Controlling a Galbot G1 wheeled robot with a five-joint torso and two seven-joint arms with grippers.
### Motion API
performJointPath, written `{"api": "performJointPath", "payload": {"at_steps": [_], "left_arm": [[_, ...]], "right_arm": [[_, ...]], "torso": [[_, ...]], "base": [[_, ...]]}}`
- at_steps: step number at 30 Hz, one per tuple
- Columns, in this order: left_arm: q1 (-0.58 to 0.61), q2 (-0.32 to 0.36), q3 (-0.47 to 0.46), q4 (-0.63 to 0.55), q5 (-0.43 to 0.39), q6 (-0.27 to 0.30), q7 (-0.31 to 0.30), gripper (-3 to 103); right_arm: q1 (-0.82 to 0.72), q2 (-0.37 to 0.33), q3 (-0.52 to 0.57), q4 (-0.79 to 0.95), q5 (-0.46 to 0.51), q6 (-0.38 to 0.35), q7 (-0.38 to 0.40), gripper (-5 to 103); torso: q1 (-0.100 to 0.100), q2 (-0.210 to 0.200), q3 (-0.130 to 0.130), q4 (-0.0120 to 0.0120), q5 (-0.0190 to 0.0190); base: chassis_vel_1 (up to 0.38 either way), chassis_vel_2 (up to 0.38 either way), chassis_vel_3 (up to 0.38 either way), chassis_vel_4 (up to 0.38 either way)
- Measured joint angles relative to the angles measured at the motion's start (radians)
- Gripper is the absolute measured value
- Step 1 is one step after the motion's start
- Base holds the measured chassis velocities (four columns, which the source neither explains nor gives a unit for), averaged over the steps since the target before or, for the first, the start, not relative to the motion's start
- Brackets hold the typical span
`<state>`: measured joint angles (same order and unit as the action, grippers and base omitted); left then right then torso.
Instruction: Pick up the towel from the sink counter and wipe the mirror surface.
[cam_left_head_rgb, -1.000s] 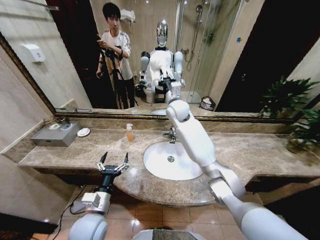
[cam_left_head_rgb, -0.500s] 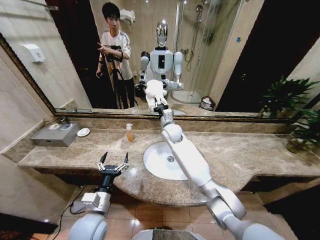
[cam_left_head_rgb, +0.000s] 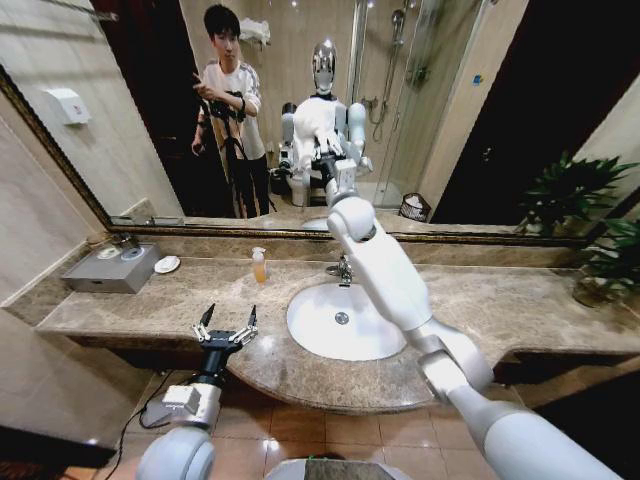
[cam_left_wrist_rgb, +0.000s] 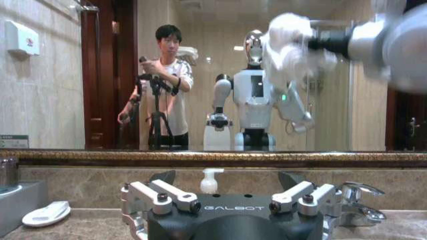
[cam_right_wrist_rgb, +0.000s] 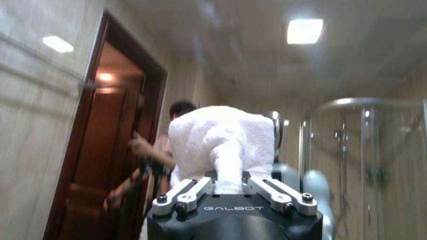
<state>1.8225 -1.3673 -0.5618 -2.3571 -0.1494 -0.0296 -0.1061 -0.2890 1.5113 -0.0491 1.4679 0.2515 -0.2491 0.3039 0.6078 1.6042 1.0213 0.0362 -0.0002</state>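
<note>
My right gripper (cam_left_head_rgb: 322, 152) is raised against the mirror (cam_left_head_rgb: 480, 120), shut on a bunched white towel (cam_left_head_rgb: 314, 120) that presses on the glass over my own reflection. In the right wrist view the towel (cam_right_wrist_rgb: 223, 142) bulges out ahead of the right gripper (cam_right_wrist_rgb: 228, 189), whose fingers clamp its lower fold. From the left wrist view, the towel (cam_left_wrist_rgb: 290, 37) appears blurred high on the mirror (cam_left_wrist_rgb: 80, 100). My left gripper (cam_left_head_rgb: 230, 314) hovers open and holding nothing at the front edge of the sink counter (cam_left_head_rgb: 500, 300), left of the basin (cam_left_head_rgb: 340, 322).
A chrome faucet (cam_left_head_rgb: 343, 270) stands behind the basin, with a soap bottle (cam_left_head_rgb: 259, 265) to its left. A grey tray (cam_left_head_rgb: 112, 268) and small white dish (cam_left_head_rgb: 167, 264) sit at the counter's far left. Potted plants (cam_left_head_rgb: 605, 265) stand at the right end.
The right arm swept the towel down and left across the mirror, then back up and to the right. The left arm has stayed still.
</note>
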Motion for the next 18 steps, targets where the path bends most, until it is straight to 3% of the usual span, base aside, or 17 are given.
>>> {"api": "performJointPath", "payload": {"at_steps": [3, 7, 18], "left_arm": [[0.0, 0.0, 0.0, 0.0, 0.0, 0.0, 0.0, 100], [0.0, 0.0, 0.0, 0.0, 0.0, 0.0, 0.0, 100], [0.0, 0.0, 0.0, 0.0, 0.0, 0.0, 0.0, 100]], "right_arm": [[-0.123, 0.0, 0.006, 0.009, -0.06, 0.022, -0.027, 13], [-0.158, 0.001, 0.006, 0.011, -0.082, 0.029, -0.035, 13], [0.038, -0.013, 0.004, 0.009, -0.057, 0.006, -0.007, 13]], "torso": [[0.0, 0.0, 0.0, -0.0005, 0.0002], [0.0, 0.0, 0.0, -0.0005, 0.0001], [0.0, 0.0, 0.0, -0.0003, -0.0001]], "base": [[0.0, 0.0, 0.0, 0.0], [0.0, 0.0, 0.0, 0.0], [0.0, 0.0, 0.0, 0.0]]}}
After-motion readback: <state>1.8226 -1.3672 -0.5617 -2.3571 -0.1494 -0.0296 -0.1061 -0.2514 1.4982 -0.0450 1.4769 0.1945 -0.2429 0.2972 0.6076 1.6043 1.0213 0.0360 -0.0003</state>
